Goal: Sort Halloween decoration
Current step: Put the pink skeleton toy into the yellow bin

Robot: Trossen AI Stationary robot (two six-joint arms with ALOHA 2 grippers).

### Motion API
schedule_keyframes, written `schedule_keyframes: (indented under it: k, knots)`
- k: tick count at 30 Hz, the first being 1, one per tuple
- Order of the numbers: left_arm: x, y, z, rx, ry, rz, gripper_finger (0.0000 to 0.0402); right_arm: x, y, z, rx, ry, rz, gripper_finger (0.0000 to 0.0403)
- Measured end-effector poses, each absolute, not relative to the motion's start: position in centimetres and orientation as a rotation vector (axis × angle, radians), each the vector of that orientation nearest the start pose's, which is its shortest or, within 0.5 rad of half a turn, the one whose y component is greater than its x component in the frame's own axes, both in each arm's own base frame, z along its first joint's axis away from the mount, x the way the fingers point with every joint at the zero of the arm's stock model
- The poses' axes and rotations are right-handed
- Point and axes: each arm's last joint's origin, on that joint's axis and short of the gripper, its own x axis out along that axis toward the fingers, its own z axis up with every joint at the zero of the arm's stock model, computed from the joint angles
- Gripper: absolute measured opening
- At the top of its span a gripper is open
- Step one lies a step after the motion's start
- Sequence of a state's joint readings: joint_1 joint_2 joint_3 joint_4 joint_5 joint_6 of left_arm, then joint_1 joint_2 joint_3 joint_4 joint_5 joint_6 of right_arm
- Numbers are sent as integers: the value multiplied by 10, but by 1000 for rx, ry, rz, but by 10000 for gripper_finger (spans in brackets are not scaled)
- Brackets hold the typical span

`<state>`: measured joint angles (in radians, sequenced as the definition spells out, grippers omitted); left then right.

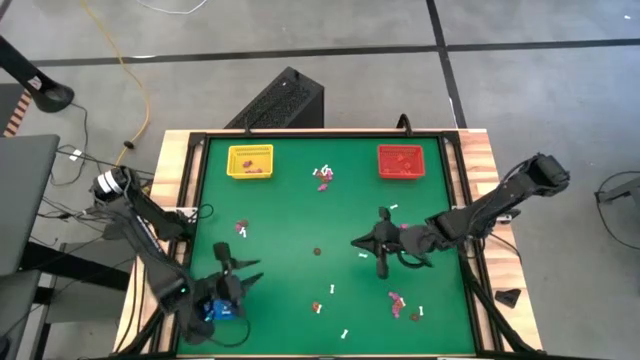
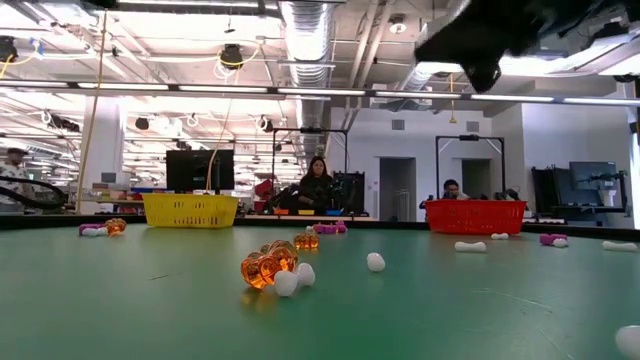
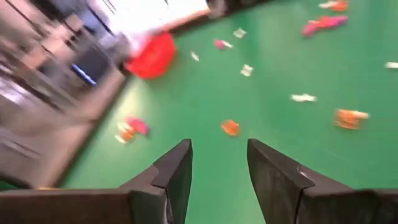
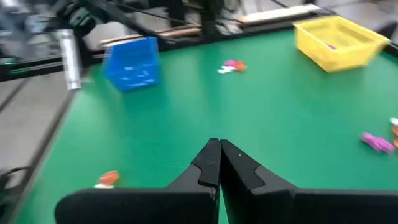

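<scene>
Tiny white, pink-purple and orange Halloween trinkets lie scattered on the green table: a cluster (image 1: 322,176) at the far middle, others (image 1: 397,298) near the front. My left gripper (image 1: 245,272) hovers open at the near left, just beyond the blue tray (image 1: 218,308). Nothing is between its fingers (image 3: 217,146), and an orange trinket (image 3: 230,127) lies ahead of them. My right gripper (image 1: 357,242) is shut right of the table's middle, pointing left. Its shut fingertips (image 4: 217,147) show nothing between them.
A yellow tray (image 1: 250,160) with a few trinkets stands at the far left, and a red tray (image 1: 400,160) with trinkets at the far right. A few trinkets lie between the two grippers. People sit at desks in the room beyond the table (image 2: 316,185).
</scene>
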<state>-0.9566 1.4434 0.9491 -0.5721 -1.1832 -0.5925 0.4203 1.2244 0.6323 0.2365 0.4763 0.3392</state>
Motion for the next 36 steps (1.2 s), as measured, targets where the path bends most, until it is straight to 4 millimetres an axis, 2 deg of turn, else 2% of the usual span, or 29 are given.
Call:
schedule_keyframes:
  k: [2,4,7,10,13,18,22,25,31,36]
  knots:
    - [185,-190,221,381,379,399,144,247,86,224,211,323,-156,31]
    - [197,-171,208,284,423,378,144,255,77,220,225,359,-201,31]
    - [218,-139,182,145,477,224,144,267,63,222,233,416,-229,31]
    - [234,-116,181,88,296,-33,144,277,45,227,246,463,-264,31]
    - [236,-94,186,128,97,-154,144,288,23,229,257,460,-344,31]
    - [226,-65,175,66,11,-10,144,303,-31,215,312,472,-533,34]
    - [215,-54,168,11,-27,53,144,317,-75,196,380,472,-672,60]
    - [210,-51,162,61,-8,58,144,332,-97,185,415,487,-712,90]
    - [211,-52,160,124,14,39,144,365,-119,165,433,583,-726,152]
    - [209,-51,155,165,73,77,144,372,-131,160,433,686,-774,182]
